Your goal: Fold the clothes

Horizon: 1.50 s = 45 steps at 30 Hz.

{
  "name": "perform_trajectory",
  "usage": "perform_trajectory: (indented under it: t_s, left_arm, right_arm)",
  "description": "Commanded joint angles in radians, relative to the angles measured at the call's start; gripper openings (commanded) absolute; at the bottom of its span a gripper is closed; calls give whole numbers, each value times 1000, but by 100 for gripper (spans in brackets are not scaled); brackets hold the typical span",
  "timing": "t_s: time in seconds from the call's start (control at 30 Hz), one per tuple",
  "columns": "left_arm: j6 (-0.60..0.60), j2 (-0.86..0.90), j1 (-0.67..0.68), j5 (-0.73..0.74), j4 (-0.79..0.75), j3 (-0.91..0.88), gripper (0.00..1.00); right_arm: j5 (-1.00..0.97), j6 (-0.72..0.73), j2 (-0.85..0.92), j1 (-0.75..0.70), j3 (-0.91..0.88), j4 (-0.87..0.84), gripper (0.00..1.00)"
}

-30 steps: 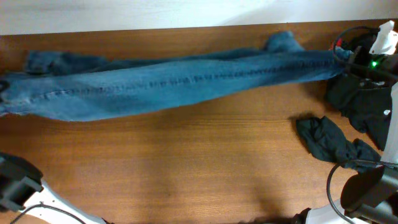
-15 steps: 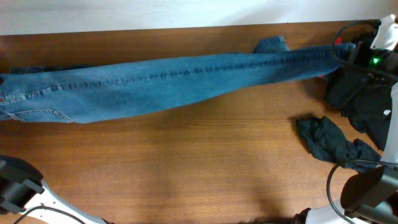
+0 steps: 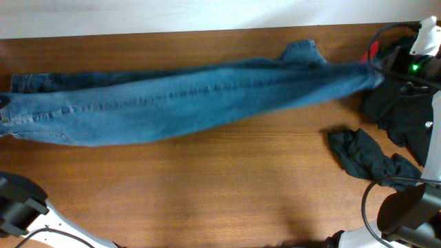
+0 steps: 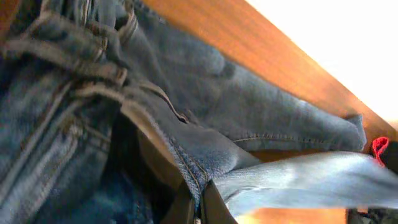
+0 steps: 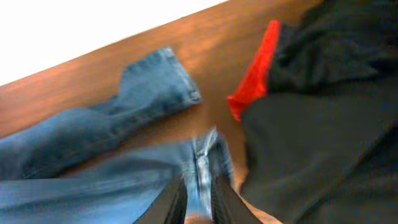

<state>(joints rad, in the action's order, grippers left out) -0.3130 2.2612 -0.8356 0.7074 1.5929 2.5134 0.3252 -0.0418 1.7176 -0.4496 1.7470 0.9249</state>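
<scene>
We are seeing the left gripper [image 4: 199,208] clenching the jeans [image 3: 193,100]. The right gripper [image 5: 199,196] is straddling their blurred hem; we cannot tell its grip.

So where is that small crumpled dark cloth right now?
In the overhead view the small dark cloth lies on the table toward its right side, just below the leg end of the jeans and beside the larger black garment.
</scene>
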Motion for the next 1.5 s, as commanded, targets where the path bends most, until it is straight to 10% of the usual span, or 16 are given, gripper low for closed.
perform_trajectory:
  t_s: [0.0,0.37,0.77,1.33,1.47]
  left_arm:
    - [6,-14,-11,-2,23,17,0]
    - [14,-14,-11,-57,53,17,1]
    - [14,-14,-11,-57,47,17,1]
    - [13,-14,-10,-58,33,17,1]
    - [13,-14,-10,-57,31,17,1]
  right_arm:
    - [-95,-3,-11,-4,19,6,18]
    - [91,-3,14,27,18,117,27]
    - [-26,-2,383,147,7,122,61]
    - [34,-112,534,122,7,-3,61]
    - [42,-111,537,123,7,-6,49]
